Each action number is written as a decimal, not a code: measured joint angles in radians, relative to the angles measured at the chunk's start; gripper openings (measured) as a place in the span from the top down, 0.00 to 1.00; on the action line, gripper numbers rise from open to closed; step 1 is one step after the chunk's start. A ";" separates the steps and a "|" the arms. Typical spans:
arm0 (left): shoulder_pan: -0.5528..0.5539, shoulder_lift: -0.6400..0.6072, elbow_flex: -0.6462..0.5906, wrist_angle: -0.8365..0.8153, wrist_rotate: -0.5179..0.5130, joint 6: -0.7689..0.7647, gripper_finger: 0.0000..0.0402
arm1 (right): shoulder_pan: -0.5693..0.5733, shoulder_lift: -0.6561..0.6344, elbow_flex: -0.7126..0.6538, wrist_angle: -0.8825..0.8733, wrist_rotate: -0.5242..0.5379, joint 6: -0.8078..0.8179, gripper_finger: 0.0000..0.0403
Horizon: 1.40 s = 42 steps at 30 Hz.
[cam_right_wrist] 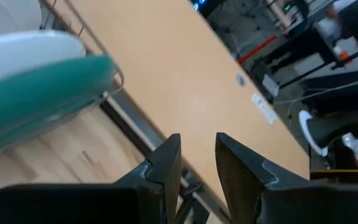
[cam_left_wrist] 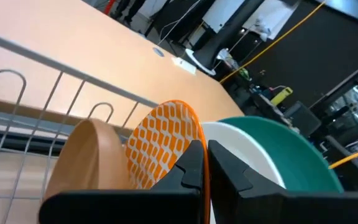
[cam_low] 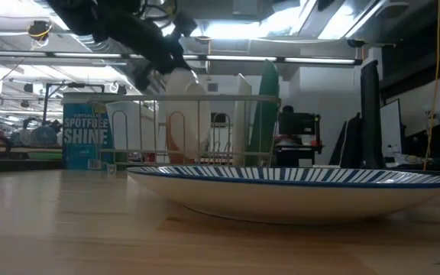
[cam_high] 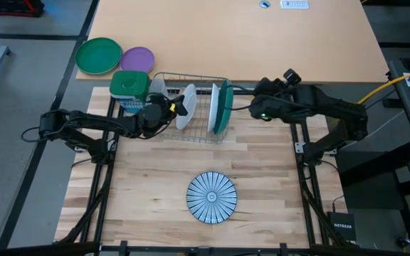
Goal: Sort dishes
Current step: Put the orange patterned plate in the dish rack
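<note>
from above, my left tool (cam_high: 182, 107) seats the orange-red plate (cam_high: 186, 107) in the rack (cam_high: 191, 135). left wrist: fingers clamped on its rim; i'd lower it straight. right wrist: right tool (cam_right_wrist: 197, 163) apart, beside the teal plate (cam_right_wrist: 36, 93).

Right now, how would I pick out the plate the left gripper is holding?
Find the wire dish rack at the table's far edge. The left gripper is shut on the round orange-and-white patterned plate, upright between a plain brown plate and a white plate. Only it has the orange lattice.
</note>
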 joint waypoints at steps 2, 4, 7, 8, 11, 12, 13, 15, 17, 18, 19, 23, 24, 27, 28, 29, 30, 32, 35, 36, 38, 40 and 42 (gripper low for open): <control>0.000 0.022 0.000 0.004 0.000 -0.001 1.00 | -0.016 0.000 -0.043 0.033 -0.033 0.000 0.74; 0.000 0.044 0.000 0.005 0.000 0.002 1.00 | -0.029 0.000 -0.086 0.064 -0.060 -0.001 0.74; 0.000 0.071 0.000 0.014 -0.006 0.000 1.00 | -0.035 0.000 -0.149 0.116 -0.077 -0.003 0.74; 0.000 0.080 0.000 0.017 -0.006 -0.001 1.00 | -0.035 0.000 -0.169 0.127 -0.077 -0.003 0.74; 0.000 0.098 0.000 0.016 -0.005 0.007 0.98 | -0.034 0.000 -0.221 0.164 -0.085 -0.004 0.74; 0.000 0.099 0.001 0.014 -0.003 0.009 0.97 | -0.034 0.000 -0.236 0.170 -0.096 -0.004 0.74; 0.000 0.099 0.001 0.012 -0.002 0.009 0.97 | -0.034 0.000 -0.249 0.173 -0.105 -0.004 0.74; 0.004 0.100 0.000 0.011 0.003 0.012 0.95 | -0.034 0.001 -0.269 0.177 -0.111 -0.004 0.74; 0.005 0.100 0.000 0.010 0.003 0.033 0.93 | -0.033 0.000 -0.284 0.178 -0.114 -0.001 0.74; 0.005 0.100 0.000 0.011 0.003 0.050 0.92 | -0.032 0.000 -0.289 0.179 -0.121 0.001 0.74; 0.005 0.100 0.000 0.010 0.003 0.073 0.90 | -0.032 0.000 -0.295 0.184 -0.126 0.001 0.74; 0.004 0.100 0.000 0.007 0.002 0.151 0.83 | -0.032 0.000 -0.303 0.202 -0.147 0.001 0.74; 0.004 0.100 0.000 0.007 0.003 0.165 0.81 | -0.032 0.000 -0.303 0.203 -0.147 0.001 0.74; 0.004 0.100 0.000 0.006 0.002 0.196 0.75 | -0.032 0.000 -0.303 0.214 -0.147 0.001 0.74; 0.004 0.100 0.000 0.006 0.002 0.208 0.73 | -0.032 0.000 -0.303 0.214 -0.147 0.001 0.74; 0.004 0.100 0.000 0.007 0.001 0.228 0.71 | -0.032 0.000 -0.303 0.214 -0.148 0.001 0.74; 0.004 0.100 0.000 0.007 0.001 0.253 0.69 | -0.032 -0.001 -0.303 0.214 -0.147 0.001 0.74; 0.004 0.098 0.000 0.006 0.000 0.309 0.67 | -0.032 -0.001 -0.303 0.214 -0.147 0.001 0.74; 0.004 0.092 0.000 0.006 0.000 0.408 0.65 | -0.032 -0.001 -0.303 0.213 -0.155 0.001 0.74; 0.003 0.090 0.000 0.006 0.000 0.436 0.65 | -0.032 -0.001 -0.303 0.213 -0.159 0.001 0.74; -0.002 0.084 0.000 0.006 0.000 0.487 0.64 | -0.032 -0.001 -0.303 0.211 -0.172 0.000 0.74; -0.009 0.076 -0.001 0.005 -0.001 0.528 0.64 | -0.032 -0.001 -0.303 0.211 -0.184 0.000 0.74; -0.017 0.063 -0.001 0.005 -0.001 0.575 0.64 | -0.032 -0.001 -0.303 0.211 -0.190 0.000 0.74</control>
